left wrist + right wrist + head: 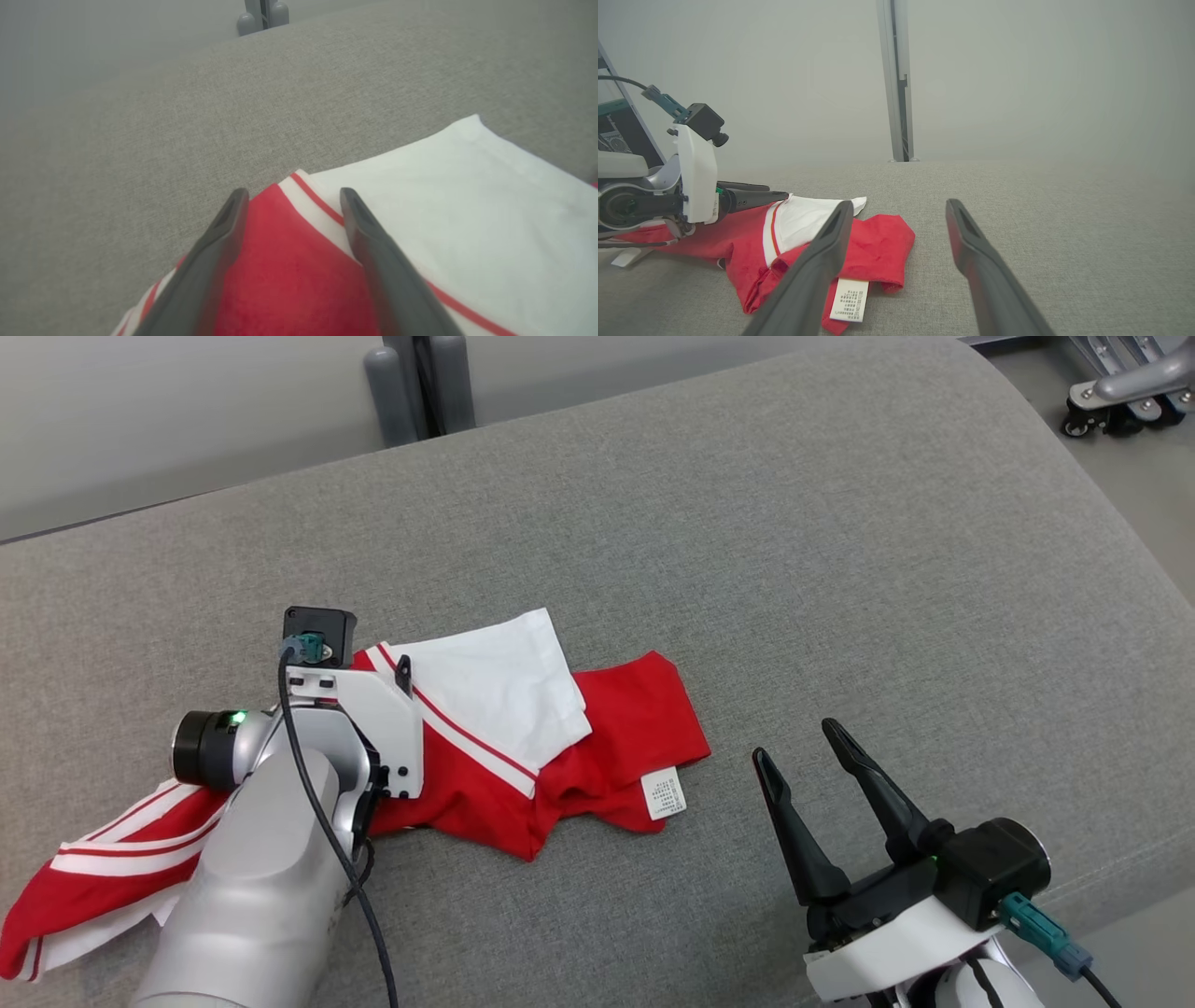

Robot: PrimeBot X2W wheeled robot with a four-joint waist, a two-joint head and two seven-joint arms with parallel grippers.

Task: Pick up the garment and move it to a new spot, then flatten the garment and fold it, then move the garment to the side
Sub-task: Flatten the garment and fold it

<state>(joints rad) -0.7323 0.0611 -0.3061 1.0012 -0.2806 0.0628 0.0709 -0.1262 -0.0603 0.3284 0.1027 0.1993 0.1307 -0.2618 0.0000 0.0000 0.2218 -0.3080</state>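
A red and white garment [597, 737] lies crumpled on the grey cushion [747, 569], with a white panel [495, 686] folded over its middle and a care label [664, 792] at its near edge. One striped end trails to the lower left under my left forearm. My left gripper [373, 658] hangs low over the garment's far edge. In the left wrist view it [294, 193] is open, its fingers straddling a red strip beside the white panel [467, 210], gripping nothing. My right gripper [803, 756] stands open over bare cushion right of the garment [878, 242].
The cushion's far edge runs across the top, with a grey post [415, 383] behind it. A wheeled metal base [1120, 401] stands on the floor at the top right. The cushion rounds off at the right and lower right.
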